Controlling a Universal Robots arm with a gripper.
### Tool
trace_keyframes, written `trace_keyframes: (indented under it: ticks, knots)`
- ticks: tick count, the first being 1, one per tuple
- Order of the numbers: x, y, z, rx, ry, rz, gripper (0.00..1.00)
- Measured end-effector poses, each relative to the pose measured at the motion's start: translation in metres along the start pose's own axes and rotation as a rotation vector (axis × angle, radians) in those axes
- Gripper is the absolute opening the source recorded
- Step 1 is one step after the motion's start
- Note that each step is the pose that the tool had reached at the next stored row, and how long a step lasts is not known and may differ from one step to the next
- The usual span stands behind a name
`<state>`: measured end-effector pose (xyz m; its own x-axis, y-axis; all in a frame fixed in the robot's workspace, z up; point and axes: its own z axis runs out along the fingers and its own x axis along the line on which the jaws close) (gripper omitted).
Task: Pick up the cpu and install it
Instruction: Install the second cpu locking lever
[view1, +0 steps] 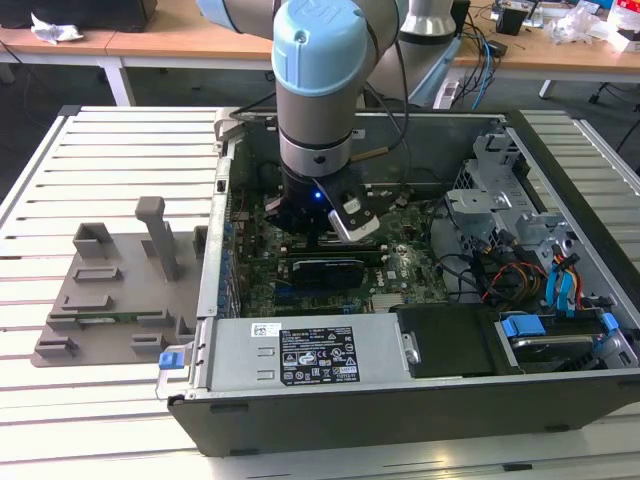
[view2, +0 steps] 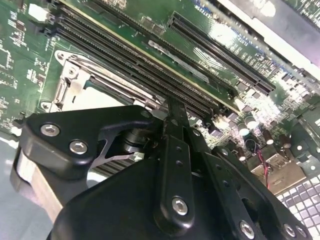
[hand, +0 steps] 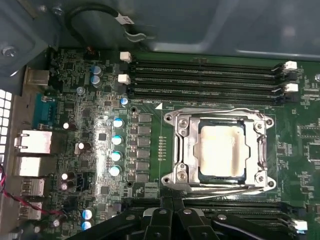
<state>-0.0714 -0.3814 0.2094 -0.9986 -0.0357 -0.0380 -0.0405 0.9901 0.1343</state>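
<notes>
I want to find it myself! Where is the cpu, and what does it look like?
Look inside the open computer case, at the green motherboard under the robot's gripper. Between the long black memory slots sits a shiny metal socket frame. The cpu is the pale, flat square in its middle, the only smooth plain patch among bumpy parts.

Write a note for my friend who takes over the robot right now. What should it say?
Gripper: down inside the computer case, just above the motherboard. Whether the jaws are open or shut can't be told.
CPU: sitting in the socket, pale top showing, in the first wrist view.
Done: the cpu looks placed in the socket.
Left: whether the socket's frame is locked down can't be told, so check that.
</notes>
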Motion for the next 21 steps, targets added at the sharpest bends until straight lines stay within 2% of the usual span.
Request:
trace_keyframes:
  ticks: [2,6,11,14,15,16,17,20,21]
  knots:
    - [0.0016,0.0015,0.0018,-0.0036,-0.0002,0.000,0.11]
    - [0.0024,0.0022,0.0067,-0.0044,0.0002,0.000,0.11]
    - [0.0023,0.0076,0.0106,-0.0135,-0.0007,0.000,0.11]
    - [0.0024,0.0077,0.0096,-0.0131,-0.0006,0.000,0.11]
    - [0.0023,0.0082,0.0064,-0.0116,-0.0010,0.000,0.11]
    - [0.0021,0.0090,0.0003,-0.0009,-0.0003,-0.001,0.11]
    - [0.0020,0.0093,-0.0020,0.0044,0.0000,-0.001,0.11]
    - [-0.0008,0.0102,-0.0056,0.0216,0.0007,-0.002,0.11]
    - [-0.0065,0.0113,-0.0053,0.0349,0.0020,-0.002,0.11]
